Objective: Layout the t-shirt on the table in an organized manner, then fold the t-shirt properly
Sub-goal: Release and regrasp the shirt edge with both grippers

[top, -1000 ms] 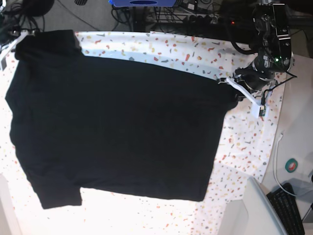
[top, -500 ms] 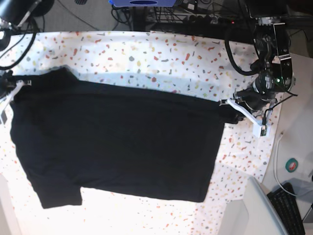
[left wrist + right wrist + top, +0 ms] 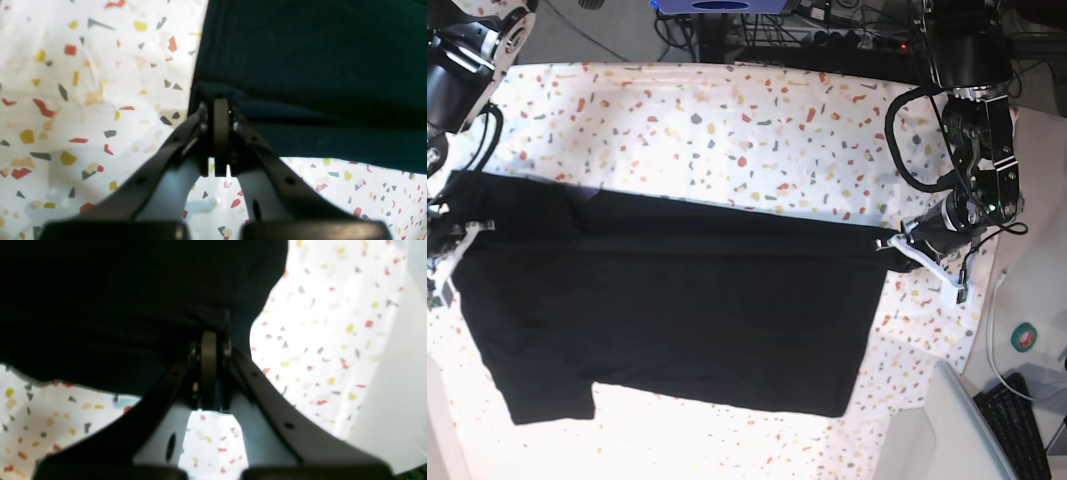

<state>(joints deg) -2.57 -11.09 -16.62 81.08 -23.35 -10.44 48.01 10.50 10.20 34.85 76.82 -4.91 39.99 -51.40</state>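
Note:
The black t-shirt (image 3: 677,310) lies across the speckled white table (image 3: 727,120), and its far edge is lifted into a straight taut line between the two arms. At the right end of that line my left gripper (image 3: 893,243) is shut on the cloth. The left wrist view shows this gripper (image 3: 218,106) pinching a bunched hem of the t-shirt (image 3: 317,66). My right gripper (image 3: 457,238) is shut on the left end. The right wrist view shows it (image 3: 210,336) clamped on a fold of the t-shirt (image 3: 116,290). No print shows.
A pale grey bin (image 3: 947,430) and a black keyboard (image 3: 1017,430) sit past the table's near right corner. A tape roll (image 3: 1024,338) and a white cable (image 3: 995,320) lie on the side surface. Dark cables (image 3: 827,40) run behind the far edge.
Both grippers have carried the shirt's far edge toward the near side. That edge has dropped lower in the base view, and more speckled table now shows behind it.

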